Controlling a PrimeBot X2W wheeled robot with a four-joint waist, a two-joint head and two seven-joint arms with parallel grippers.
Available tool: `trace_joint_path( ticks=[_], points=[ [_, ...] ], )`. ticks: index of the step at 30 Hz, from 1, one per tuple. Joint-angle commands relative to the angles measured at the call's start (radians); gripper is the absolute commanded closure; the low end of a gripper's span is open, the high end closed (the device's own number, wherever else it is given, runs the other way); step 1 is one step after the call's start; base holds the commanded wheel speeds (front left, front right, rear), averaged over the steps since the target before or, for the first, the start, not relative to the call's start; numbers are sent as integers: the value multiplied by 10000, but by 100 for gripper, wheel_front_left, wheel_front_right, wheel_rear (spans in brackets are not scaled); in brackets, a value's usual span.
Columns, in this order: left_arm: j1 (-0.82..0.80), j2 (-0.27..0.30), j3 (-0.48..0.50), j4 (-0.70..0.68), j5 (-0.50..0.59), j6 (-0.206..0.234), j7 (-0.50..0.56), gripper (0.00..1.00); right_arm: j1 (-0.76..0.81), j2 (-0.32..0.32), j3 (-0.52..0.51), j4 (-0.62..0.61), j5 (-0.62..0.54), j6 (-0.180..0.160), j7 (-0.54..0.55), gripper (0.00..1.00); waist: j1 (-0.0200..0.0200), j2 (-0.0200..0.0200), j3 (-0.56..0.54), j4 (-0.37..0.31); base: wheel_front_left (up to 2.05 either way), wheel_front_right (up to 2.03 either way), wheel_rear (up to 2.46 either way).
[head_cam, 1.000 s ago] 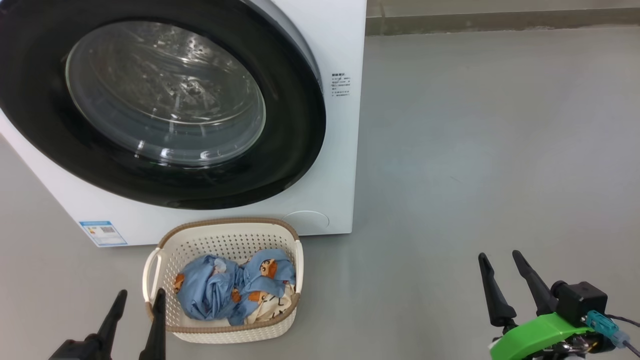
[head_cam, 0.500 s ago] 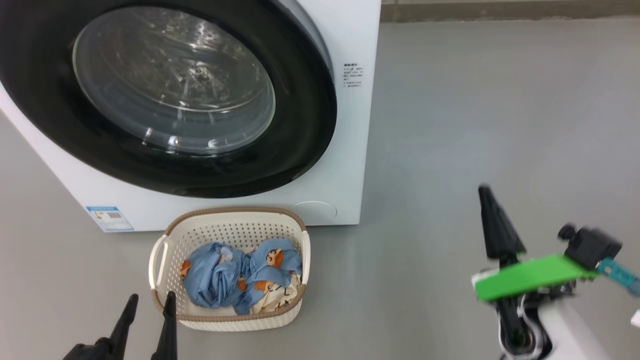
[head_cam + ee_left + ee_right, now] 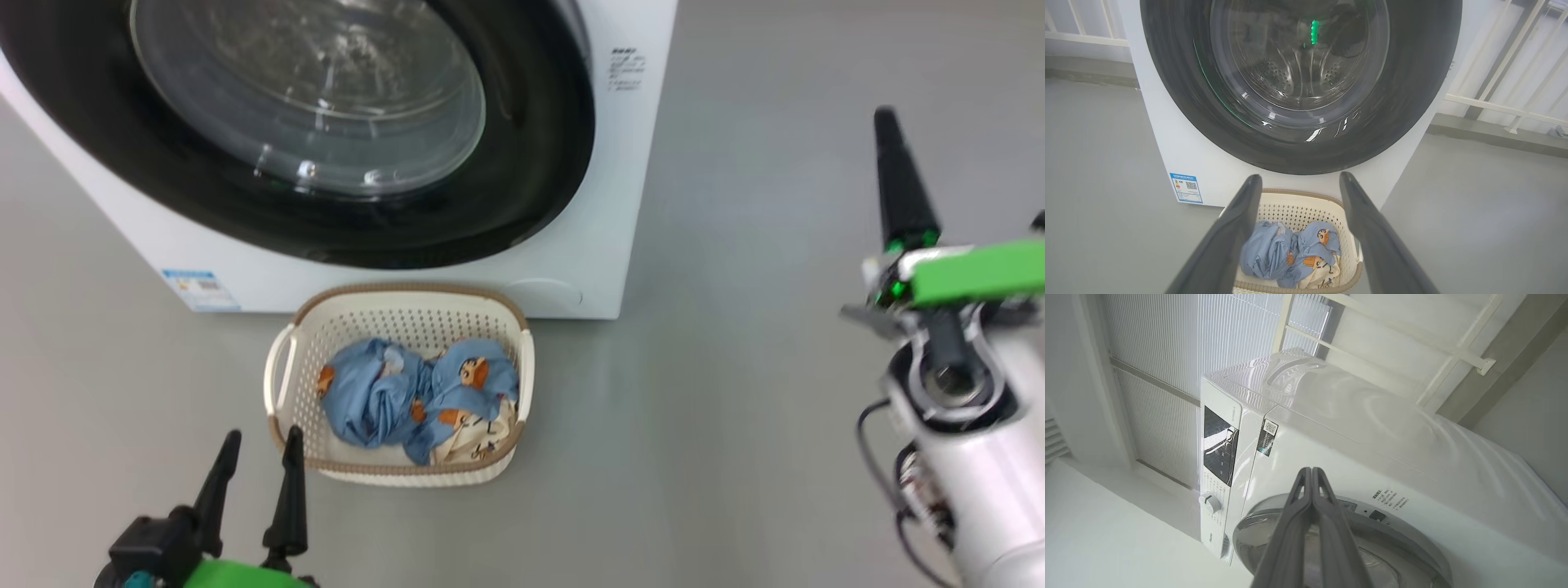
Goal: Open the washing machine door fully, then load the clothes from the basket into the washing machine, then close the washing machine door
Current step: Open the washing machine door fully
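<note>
The white washing machine [image 3: 629,204] stands ahead with its round black-rimmed door [image 3: 539,163] standing slightly ajar. On the floor just before it sits the cream basket [image 3: 400,314], holding blue and cream clothes [image 3: 416,400]. My left gripper [image 3: 263,437] is open at the basket's near left corner, with nothing between its fingers. In the left wrist view it [image 3: 1300,177] frames the basket [image 3: 1298,204], the clothes [image 3: 1290,253] and the door [image 3: 1404,102]. My right gripper [image 3: 886,122] is shut and empty, raised to the machine's right. In the right wrist view it [image 3: 1310,470] points at the door's rim [image 3: 1412,547].
Grey floor [image 3: 735,367] spreads to the right of the machine and basket. A blue label sticker [image 3: 200,290] marks the machine's lower left front. White railings [image 3: 1494,106] stand behind the machine. The control panel and knob [image 3: 1210,502] sit on the machine's top front.
My right gripper has shut and risen from low at the right to beside the machine. The head camera has shifted. The left gripper stays open by the basket.
</note>
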Motion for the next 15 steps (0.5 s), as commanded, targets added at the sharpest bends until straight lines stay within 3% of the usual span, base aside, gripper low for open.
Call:
trace_joint_path(
  ticks=[1, 8, 15],
  points=[
    [-474, 95, 230, -326, -80, -21, -90, 0, -567, -237, 140, -269, 688, 46, 397, 100, -1, 0, 502, 380, 0, 0, 0],
    [-1076, 19, -220, -352, -219, -21, -90, 0, -1903, -1228, 127, 348, 2015, 46, 2967, 100, -1, 0, 1285, 994, 0, 0, 0],
    [-1521, -96, -735, -276, -309, -21, -90, 0, -2848, -1654, -18, 1262, 2696, 46, 5322, 100, -1, 0, 1842, 1541, 0, 0, 0]
  ],
)
